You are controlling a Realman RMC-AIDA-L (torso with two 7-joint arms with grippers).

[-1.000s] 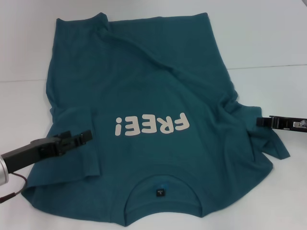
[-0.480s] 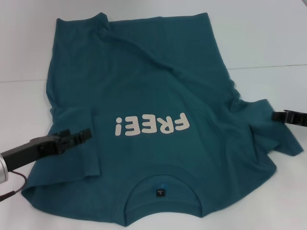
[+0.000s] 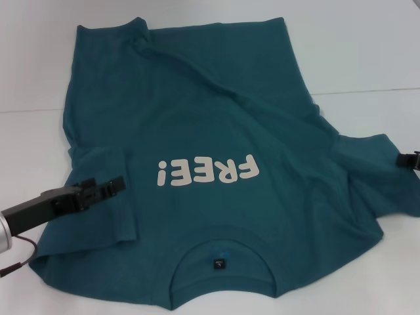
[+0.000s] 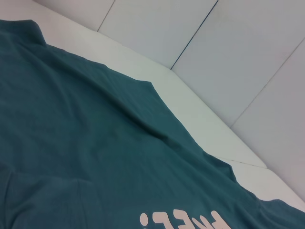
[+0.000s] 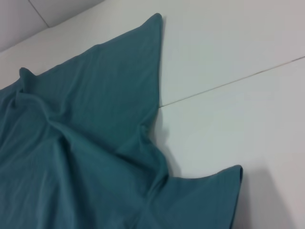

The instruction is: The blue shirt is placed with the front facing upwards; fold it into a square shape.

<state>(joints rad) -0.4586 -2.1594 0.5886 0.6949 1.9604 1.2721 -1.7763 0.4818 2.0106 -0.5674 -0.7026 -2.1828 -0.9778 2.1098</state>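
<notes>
Spread front-up across the white table (image 3: 367, 52), collar nearest the robot, the large dark teal-blue cotton T-shirt (image 3: 197, 118) is judged soft, light and limp; it is best taken at sleeve hems and shoulders. The left gripper (image 3: 111, 186) is held over the folded-in left sleeve, its jaw state untellable. Since the earlier frames, the right gripper (image 3: 408, 159) has been withdrawn rightwards, its jaws closed on the cloth, and the right sleeve is drawn outward.

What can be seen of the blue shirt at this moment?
The blue shirt is a dark teal short-sleeved tee of soft cloth, spread front-up and wrinkled on the white table. Cream "FREE!" print on the chest, collar nearest the robot. The left gripper is over one sleeve; the right gripper is at the other sleeve's edge.
</notes>
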